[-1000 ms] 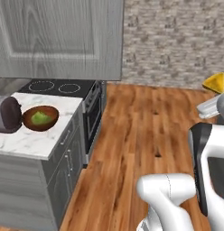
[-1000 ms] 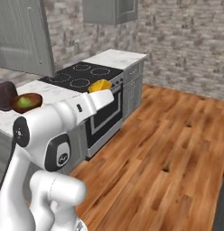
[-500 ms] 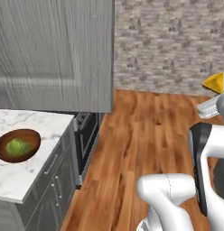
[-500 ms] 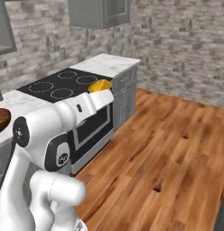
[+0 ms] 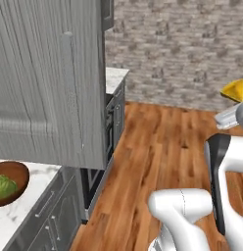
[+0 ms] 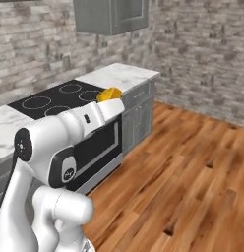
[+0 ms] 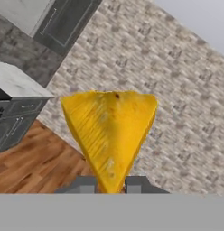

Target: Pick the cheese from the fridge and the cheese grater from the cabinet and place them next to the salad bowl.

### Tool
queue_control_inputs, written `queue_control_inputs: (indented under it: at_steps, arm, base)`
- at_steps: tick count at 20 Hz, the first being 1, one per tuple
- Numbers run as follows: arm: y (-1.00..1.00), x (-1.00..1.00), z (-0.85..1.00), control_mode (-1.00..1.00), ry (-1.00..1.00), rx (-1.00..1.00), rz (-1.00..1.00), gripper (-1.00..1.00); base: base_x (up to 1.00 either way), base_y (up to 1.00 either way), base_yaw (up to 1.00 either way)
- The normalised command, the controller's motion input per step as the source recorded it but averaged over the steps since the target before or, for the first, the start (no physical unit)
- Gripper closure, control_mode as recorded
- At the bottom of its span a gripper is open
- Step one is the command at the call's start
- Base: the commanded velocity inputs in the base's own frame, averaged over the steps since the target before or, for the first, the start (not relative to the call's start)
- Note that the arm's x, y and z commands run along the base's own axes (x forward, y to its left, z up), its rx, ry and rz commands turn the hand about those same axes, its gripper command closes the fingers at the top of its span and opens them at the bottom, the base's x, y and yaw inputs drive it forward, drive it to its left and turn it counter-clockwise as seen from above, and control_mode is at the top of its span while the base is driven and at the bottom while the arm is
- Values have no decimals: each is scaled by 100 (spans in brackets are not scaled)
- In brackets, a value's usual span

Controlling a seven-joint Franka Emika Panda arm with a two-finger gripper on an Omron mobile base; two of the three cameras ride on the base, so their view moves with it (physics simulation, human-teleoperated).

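Stone-walled kitchen w/ wood floor: my pincer (image 7: 110, 184) grips the cheese (image 7: 109, 133) up in mid-air, well apart from the salad bowl (image 5: 8, 182) on the marble surface (image 5: 18, 211) at left.

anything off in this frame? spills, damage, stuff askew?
Nothing stands out. The cheese sits pinched by its narrow end in the jaws, carried over the wood floor. The salad bowl stands upright on the counter with its greens inside.
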Motion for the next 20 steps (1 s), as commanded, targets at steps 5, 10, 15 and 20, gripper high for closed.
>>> queue_control_inputs:
  at_steps: [5, 10, 15, 20]
  arm:
    - [0, 0, 0, 100, 0, 0, 0, 100]
    - [0, 0, 0, 100, 0, 0, 0, 100]
    - [0, 0, 0, 100, 0, 0, 0, 100]
    - [0, 0, 0, 100, 0, 0, 0, 100]
  base:
    - [45, -3, 34]
    - [37, 0, 38]
    - [54, -5, 34]
    - [93, -12, 18]
